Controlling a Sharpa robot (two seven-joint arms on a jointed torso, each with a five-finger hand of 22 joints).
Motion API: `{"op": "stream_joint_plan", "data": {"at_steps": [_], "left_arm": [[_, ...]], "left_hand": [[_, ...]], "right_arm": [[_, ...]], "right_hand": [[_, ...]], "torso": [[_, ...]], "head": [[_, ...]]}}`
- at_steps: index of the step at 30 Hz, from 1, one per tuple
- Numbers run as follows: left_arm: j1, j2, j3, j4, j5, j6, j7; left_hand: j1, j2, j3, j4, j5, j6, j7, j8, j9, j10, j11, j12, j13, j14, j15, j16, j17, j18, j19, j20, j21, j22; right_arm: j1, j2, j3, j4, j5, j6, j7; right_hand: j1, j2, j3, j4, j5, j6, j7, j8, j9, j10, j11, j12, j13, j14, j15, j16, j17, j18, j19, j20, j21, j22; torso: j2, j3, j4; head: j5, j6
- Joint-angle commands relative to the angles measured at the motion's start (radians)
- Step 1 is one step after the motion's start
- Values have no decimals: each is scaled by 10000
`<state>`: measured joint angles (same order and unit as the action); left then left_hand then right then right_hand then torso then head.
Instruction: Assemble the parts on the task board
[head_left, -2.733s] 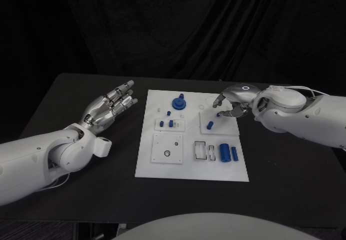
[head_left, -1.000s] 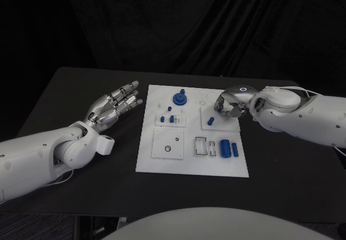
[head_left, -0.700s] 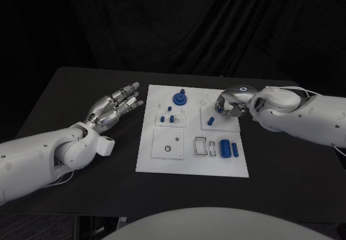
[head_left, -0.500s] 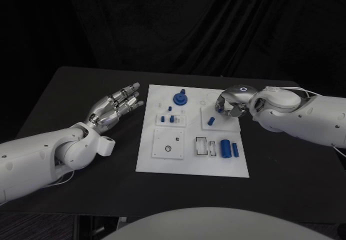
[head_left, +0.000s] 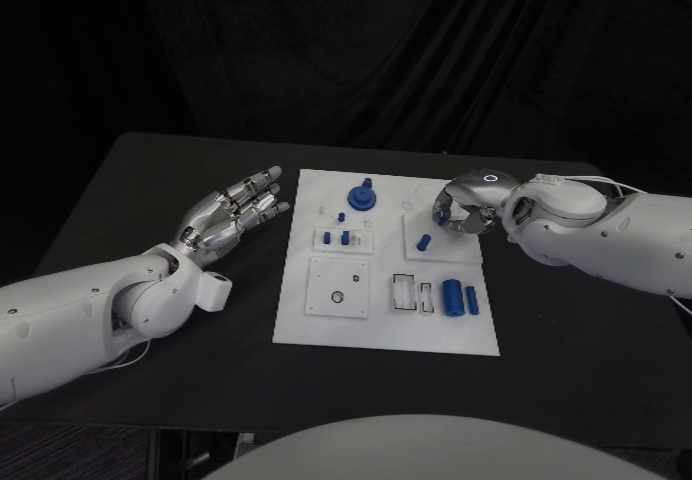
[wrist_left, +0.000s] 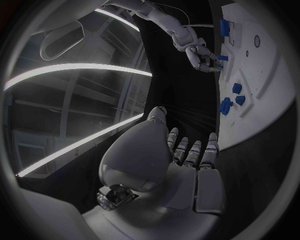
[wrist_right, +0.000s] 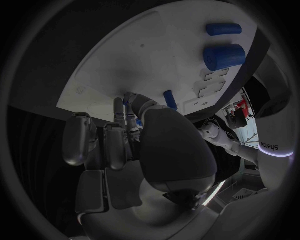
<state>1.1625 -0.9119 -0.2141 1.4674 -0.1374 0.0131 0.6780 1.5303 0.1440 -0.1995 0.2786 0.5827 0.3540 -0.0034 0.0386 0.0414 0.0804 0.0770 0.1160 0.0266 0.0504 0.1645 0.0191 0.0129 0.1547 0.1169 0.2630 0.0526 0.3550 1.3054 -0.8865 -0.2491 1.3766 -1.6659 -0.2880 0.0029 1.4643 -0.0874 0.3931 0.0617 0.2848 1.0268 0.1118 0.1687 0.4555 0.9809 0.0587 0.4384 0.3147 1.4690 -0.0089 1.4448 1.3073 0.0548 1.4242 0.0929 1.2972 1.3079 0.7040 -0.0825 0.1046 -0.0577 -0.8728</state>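
Note:
The white task board (head_left: 387, 322) lies mid-table. On it are a blue gear-like part with a peg (head_left: 359, 198), three small blue pieces (head_left: 335, 238), a short blue peg (head_left: 423, 241) and two blue cylinders (head_left: 459, 298). My right hand (head_left: 459, 211) hovers over the board's far right corner with its fingers curled in. In the right wrist view, a small blue part (wrist_right: 127, 102) shows pinched between its thumb and fingertips, mostly hidden, with the short peg (wrist_right: 170, 99) just beside them. My left hand (head_left: 232, 214) is open and flat, off the board's left edge.
The black table (head_left: 159, 190) surrounds the board. The board's near half carries a square inset plate (head_left: 336, 290) with a small ring and slotted recesses (head_left: 411, 295). Bare table lies to the left, right and front of the board.
Since the oldest frame, my right hand's fingers have curled in over the board's far right corner. Over the last second it has hardly moved. The left hand has stayed open in place.

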Motion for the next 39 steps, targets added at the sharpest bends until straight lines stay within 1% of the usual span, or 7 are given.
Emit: {"op": "stream_joint_plan", "data": {"at_steps": [1,7,11,16,20,28,39], "left_arm": [[-23,-18,10,11,35,114,1246],[-25,-26,10,-8,36,106,1224],[-26,-1,10,-30,36,120,1194],[-26,37,10,-69,36,136,1161],[-29,80,10,-115,36,160,1134],[-41,117,10,-154,36,186,1091],[-45,158,10,-173,37,212,1032]], "left_hand": [[66,16,23,-32,43,41,23,52,15,12,72,79,11,-5,69,44,17,184,12,75,65,31],[67,17,23,-32,44,46,26,52,16,11,75,78,11,1,71,46,18,184,19,77,68,44],[69,20,23,-31,46,40,35,51,15,12,83,80,11,0,76,47,18,187,22,85,69,29],[71,22,24,-31,47,23,38,48,12,11,87,78,10,-5,79,45,16,187,22,88,69,21],[72,23,25,-31,47,7,39,46,10,5,91,70,8,-7,81,44,16,187,20,90,68,12],[75,38,30,-27,46,-27,42,37,5,-7,111,57,4,-22,89,38,12,187,11,99,62,-30],[78,47,33,-25,45,-36,42,33,3,-8,119,61,5,-29,91,35,10,187,7,102,59,-44]], "right_arm": [[4,-98,18,122,-65,-414,-74],[220,-318,19,496,-65,-539,-177],[524,-507,19,910,-65,-568,-302],[792,-728,19,1513,-65,-552,-447],[878,-827,19,1991,-65,-532,-472],[850,-640,18,2836,-65,-5,-456],[389,366,18,2731,-65,521,-278]], "right_hand": [[-121,-1,-78,-10,-30,62,6,68,18,96,3,-47,-20,228,-59,26,721,55,51,10,57,1839],[-218,-21,-117,29,-30,86,-8,85,70,122,7,-112,-66,225,-46,20,716,56,46,17,50,1837],[-258,-30,-133,48,-30,91,-13,89,89,139,9,-136,-84,225,-41,20,717,55,45,21,50,1836],[-291,-33,-143,64,-28,95,-13,92,107,154,11,-158,-100,233,-33,31,734,51,54,25,68,1841],[-298,-33,-144,67,-28,99,-12,94,113,163,10,-162,-104,241,-29,43,752,49,58,27,75,1843],[-300,-20,-138,54,-22,130,27,111,154,260,20,-172,-123,258,-4,63,779,43,72,43,99,1850],[-253,0,-95,-2,-14,103,99,85,186,297,65,-254,-181,267,33,73,791,48,60,70,73,1842]], "torso": [[4,-1,6],[-4,-2,-5],[-12,-16,-49],[-6,-20,-31],[1,-28,-11],[5,-28,16],[18,-11,44]], "head": [[18,2],[12,2],[51,2],[65,2],[69,2],[159,2],[234,2]]}}
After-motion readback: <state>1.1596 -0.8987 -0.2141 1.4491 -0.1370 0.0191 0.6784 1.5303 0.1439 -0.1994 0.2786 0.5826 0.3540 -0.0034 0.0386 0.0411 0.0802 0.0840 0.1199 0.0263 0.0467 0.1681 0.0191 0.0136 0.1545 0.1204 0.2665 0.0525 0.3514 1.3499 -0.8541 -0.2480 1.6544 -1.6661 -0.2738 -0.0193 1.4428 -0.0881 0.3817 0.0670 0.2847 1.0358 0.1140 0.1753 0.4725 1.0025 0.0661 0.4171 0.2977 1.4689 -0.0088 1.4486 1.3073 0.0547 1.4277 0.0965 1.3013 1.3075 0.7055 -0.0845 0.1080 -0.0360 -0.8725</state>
